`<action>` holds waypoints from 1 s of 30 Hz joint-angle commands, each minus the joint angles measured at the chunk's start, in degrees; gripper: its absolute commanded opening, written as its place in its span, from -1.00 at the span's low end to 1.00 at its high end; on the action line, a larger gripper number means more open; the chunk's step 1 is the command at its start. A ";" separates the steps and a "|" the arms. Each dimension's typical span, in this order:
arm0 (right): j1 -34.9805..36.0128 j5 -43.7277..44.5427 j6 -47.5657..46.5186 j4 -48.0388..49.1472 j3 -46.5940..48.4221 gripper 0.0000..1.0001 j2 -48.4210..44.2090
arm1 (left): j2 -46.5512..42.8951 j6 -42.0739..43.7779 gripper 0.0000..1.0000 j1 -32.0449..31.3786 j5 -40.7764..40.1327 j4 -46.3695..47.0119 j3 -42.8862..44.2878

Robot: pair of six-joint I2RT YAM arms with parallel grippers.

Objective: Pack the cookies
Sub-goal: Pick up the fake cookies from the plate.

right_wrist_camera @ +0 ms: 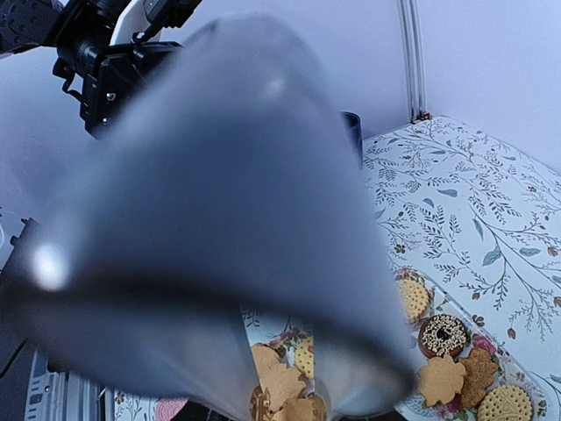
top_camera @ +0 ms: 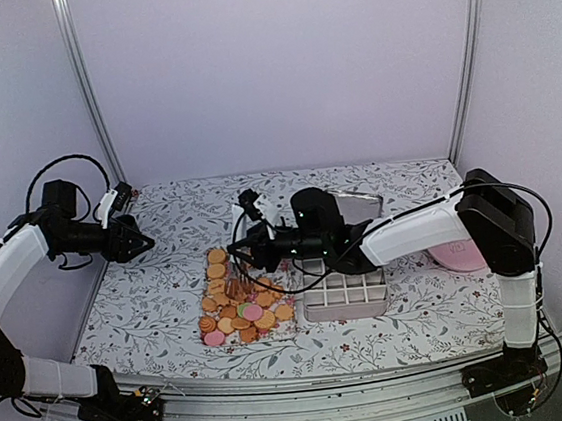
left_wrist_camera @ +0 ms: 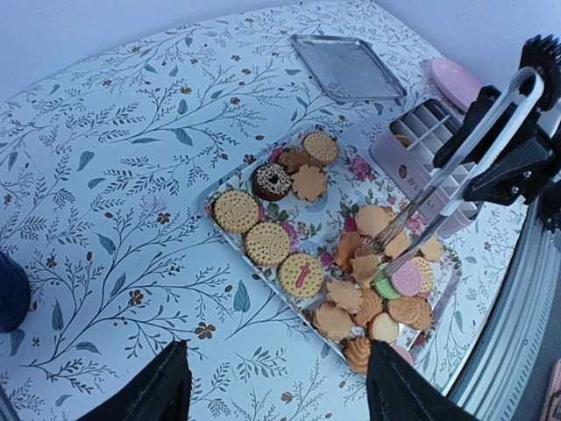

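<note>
The cookies (left_wrist_camera: 351,263) are pictured heaped on a flowered tray (left_wrist_camera: 359,167), with the tips of a pair of tongs (left_wrist_camera: 456,167) set among them. The tongs are clamped in the right gripper (top_camera: 266,240). The left gripper (left_wrist_camera: 276,390) is held wide and empty, well to the left of the tray.

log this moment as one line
phase: pick | right hand: shut on silver metal tongs, tips among small round cookies on floral rectangular tray | left hand: open, empty | white gridded box: beside tray
</note>
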 commanded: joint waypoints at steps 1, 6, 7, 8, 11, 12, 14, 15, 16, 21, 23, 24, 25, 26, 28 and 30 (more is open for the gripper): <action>-0.79 1.01 -1.79 -0.42 2.75 -0.30 -1.26 | -0.57 0.58 0.38 0.43 0.62 0.13 0.16; -1.08 1.23 -1.75 -0.37 3.24 -0.30 -0.97 | -0.83 0.78 0.39 0.44 0.33 0.17 0.07; -1.04 1.14 -1.71 -0.38 3.38 -0.30 -0.77 | -0.80 0.82 0.38 0.44 0.47 0.24 0.02; -1.07 0.85 -1.64 -0.38 3.55 -0.30 -0.45 | -0.84 0.69 0.38 0.44 0.53 0.37 -0.02; -1.12 0.00 -0.99 -0.39 3.87 -0.30 0.72 | -0.66 0.50 0.38 0.44 0.65 0.56 -0.11; -1.12 -0.19 -0.76 -0.34 3.81 -0.30 1.02 | -0.66 0.50 0.38 0.44 0.70 0.52 -0.15; -1.11 -0.44 -0.44 -0.32 3.58 -0.30 1.47 | -0.66 0.58 0.38 0.39 0.49 0.52 -0.20; -1.02 -0.59 -0.33 -0.43 3.47 -0.30 1.69 | -0.78 0.68 0.38 0.43 0.44 0.52 -0.20; -0.99 -0.73 -0.30 -0.47 3.42 -0.29 1.93 | -0.75 0.75 0.39 0.44 0.46 0.52 -0.15; -0.95 -0.44 -0.38 -0.74 2.25 -0.28 2.91 | -0.66 0.67 0.39 0.44 0.61 0.52 -0.11; -0.86 -0.71 -0.43 -0.83 2.00 -0.28 3.08 | -0.66 0.59 0.38 0.42 0.61 0.52 -0.11; -0.68 -0.89 -0.53 -0.89 1.95 -0.28 3.13 | -0.72 0.65 0.39 0.39 0.55 0.52 -0.11; -0.44 -1.00 -0.75 -1.06 1.95 -0.27 3.20 | -0.73 0.59 0.38 0.43 0.55 0.54 -0.11; -0.12 -1.06 -1.06 -1.14 2.01 -0.28 3.24 | -0.74 0.62 0.39 0.44 0.53 0.56 0.01; 0.62 -1.01 -1.68 -1.74 2.12 -0.28 3.42 | -0.66 0.58 0.38 0.44 0.57 0.52 0.05; 1.65 0.06 -3.09 -2.68 2.02 -0.27 3.48 | -0.66 0.50 0.38 0.44 0.45 0.52 -0.01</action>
